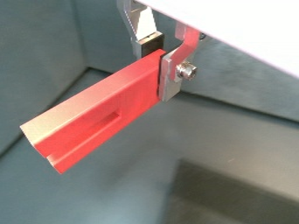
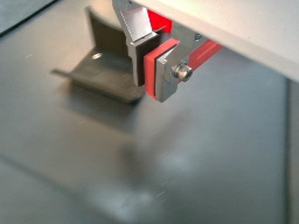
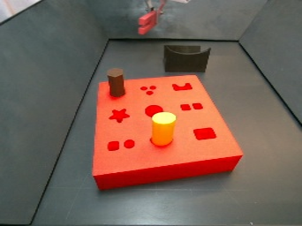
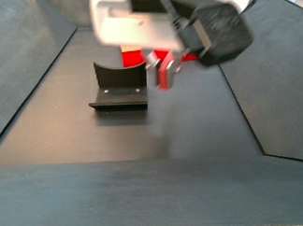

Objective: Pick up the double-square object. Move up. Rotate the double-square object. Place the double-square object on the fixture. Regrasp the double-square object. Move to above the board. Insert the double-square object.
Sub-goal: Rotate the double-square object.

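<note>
The board (image 3: 165, 132) lies on the dark floor (image 3: 266, 177) in a side view, a red slab with star, circle and square cutouts in its top. A yellow cylinder (image 3: 162, 129) stands upright near the middle of the board, and a brown cylinder (image 3: 117, 83) stands upright at one back corner. Behind the board, apart from it, the fixture (image 3: 184, 57) rests on the floor; in a side view the fixture (image 4: 118, 85) shows as a dark upright bracket on a base plate, and in a wrist view the fixture (image 2: 108, 61) sits below and to one side of the fingers. The gripper (image 4: 163, 62) hangs in the air just beside the fixture, not touching it, with its white body above; in a side view the gripper (image 3: 150, 19) is high over the far end of the floor, well apart from the board. Its jaws are pinching the piece (image 1: 97, 115), a thin red flat part that sticks out sideways from between the silver fingers (image 1: 176, 70). In a wrist view the piece (image 2: 159, 63) is seen end-on, clamped between the plates, clear of the floor.
</note>
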